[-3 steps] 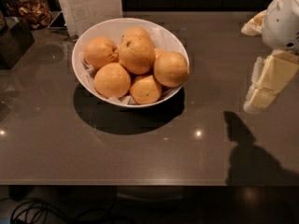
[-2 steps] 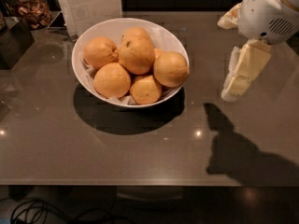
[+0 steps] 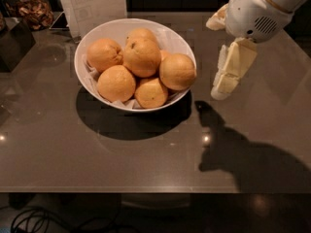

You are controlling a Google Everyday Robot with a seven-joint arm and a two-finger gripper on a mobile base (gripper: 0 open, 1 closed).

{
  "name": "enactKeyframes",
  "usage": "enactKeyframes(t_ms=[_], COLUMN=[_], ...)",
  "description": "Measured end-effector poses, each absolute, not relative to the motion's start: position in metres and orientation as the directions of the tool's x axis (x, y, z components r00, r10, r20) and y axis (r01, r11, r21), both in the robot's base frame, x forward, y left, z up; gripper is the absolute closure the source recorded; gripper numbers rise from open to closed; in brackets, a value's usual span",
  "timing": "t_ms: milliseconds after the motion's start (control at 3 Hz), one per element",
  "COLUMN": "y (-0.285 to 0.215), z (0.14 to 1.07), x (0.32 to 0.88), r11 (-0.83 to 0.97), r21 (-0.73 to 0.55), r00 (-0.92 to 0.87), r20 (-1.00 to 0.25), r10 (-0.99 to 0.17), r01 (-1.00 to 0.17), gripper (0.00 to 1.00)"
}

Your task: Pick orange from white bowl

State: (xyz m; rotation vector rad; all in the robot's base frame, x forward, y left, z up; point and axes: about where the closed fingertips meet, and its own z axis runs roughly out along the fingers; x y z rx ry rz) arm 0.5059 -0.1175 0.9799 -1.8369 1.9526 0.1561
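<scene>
My gripper (image 3: 227, 74) hangs empty just right of the white bowl (image 3: 104, 30), above the dark tabletop (image 3: 121, 154). It's set fully open. The orange (image 3: 177, 72) sits at the pile's right edge, nearest me, so it's probably the easiest grab.

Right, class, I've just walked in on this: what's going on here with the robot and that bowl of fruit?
The robot's gripper hovers over the table, just right of the white bowl, touching nothing. The bowl holds a pile of oranges; the orange on its right side lies nearest the gripper. Nothing has been picked up yet.
</scene>
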Motion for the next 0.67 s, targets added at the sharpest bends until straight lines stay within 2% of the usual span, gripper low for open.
enactKeyframes(t_ms=[333,667], y=[-0.112,-0.085], z=[0.97,0.951], x=[0.512,0.521], r11=[0.113,0.067], r21=[-0.2,-0.153], r00=[-0.017,0.012], r20=[-0.431,-0.465], r10=[-0.902,-0.885], r01=[-0.973,-0.986], gripper=[0.0,0.0])
